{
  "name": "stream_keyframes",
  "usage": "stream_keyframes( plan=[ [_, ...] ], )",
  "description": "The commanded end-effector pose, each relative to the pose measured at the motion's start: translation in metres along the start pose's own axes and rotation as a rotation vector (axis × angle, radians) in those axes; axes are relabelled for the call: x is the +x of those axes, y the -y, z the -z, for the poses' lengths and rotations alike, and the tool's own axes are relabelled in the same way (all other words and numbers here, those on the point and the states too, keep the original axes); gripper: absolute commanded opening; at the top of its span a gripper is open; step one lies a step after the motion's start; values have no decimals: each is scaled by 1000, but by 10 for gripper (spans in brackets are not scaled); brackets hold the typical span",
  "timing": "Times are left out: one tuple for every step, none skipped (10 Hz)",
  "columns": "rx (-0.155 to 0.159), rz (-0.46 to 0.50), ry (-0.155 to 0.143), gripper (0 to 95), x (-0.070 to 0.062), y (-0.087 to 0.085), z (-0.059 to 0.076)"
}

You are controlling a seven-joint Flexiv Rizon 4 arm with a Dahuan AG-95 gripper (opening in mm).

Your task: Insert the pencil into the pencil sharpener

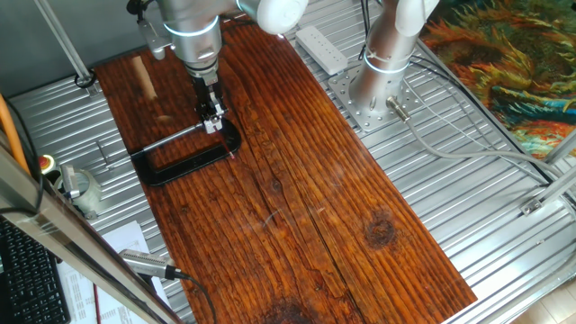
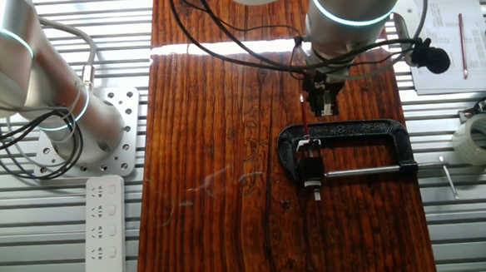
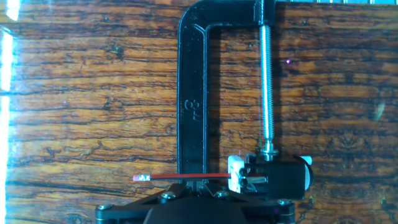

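While the gripper (image 2: 324,108) hovers, finger state unclear, the pencil (image 3: 183,177) lies crosswise, tip touching the sharpener (image 3: 273,177).

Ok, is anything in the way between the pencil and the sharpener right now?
Nothing visible blocks it. In the hand view the pencil crosses over the black clamp frame, and its end already reaches the white mouth of the sharpener, which is held in the clamp. Whether it has entered the hole cannot be seen.
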State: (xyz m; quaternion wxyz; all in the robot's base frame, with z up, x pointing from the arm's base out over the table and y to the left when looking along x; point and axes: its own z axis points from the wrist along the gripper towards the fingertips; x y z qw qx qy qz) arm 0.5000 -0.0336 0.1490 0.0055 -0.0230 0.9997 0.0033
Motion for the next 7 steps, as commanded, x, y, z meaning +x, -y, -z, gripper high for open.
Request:
stream_keyframes(
  plan=[
    [2, 14, -4, 0, 2, 0, 0],
    [2, 11, -4, 0, 2, 0, 1],
    [1, -1, -3, 0, 2, 0, 2],
    [0, -2, -3, 0, 2, 0, 2],
    [-1, 3, -3, 0, 2, 0, 1],
    [-1, 6, -3, 0, 2, 0, 1],
    [-1, 8, -3, 0, 2, 0, 1]
  ],
)
